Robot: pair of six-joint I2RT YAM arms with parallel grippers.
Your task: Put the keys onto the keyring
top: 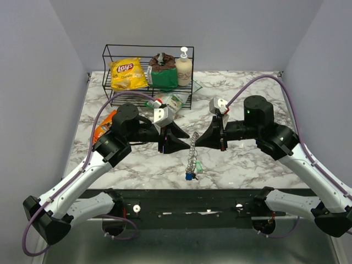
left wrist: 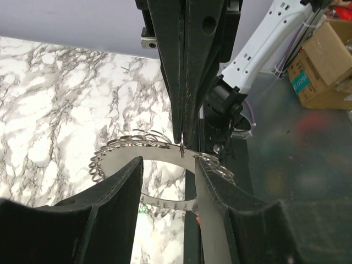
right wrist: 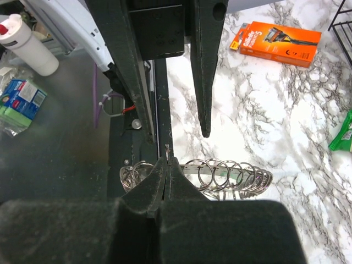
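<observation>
The keyring (top: 192, 153) is a pale metal-looking coil that hangs in the air between my two grippers at the table's middle. My right gripper (right wrist: 166, 160) is shut on one loop of the keyring (right wrist: 231, 177). My left gripper (left wrist: 168, 165) faces it with its jaws apart, and the keyring (left wrist: 132, 144) arcs across its fingertips, with a lower strand passing between the fingers. At the hanging end, a blue key (top: 188, 176) and a green key (top: 198, 167) dangle just above the marble. In the left wrist view a green glint (left wrist: 144, 208) and a red speck (left wrist: 197, 220) show below the coil.
A black wire rack (top: 110, 55) at the back holds a yellow chips bag (top: 127, 74), a green bag (top: 164, 74) and a soap bottle (top: 183, 67). An orange razor box (right wrist: 280, 41) lies left of the arms, with green packets (top: 171, 102) by the rack.
</observation>
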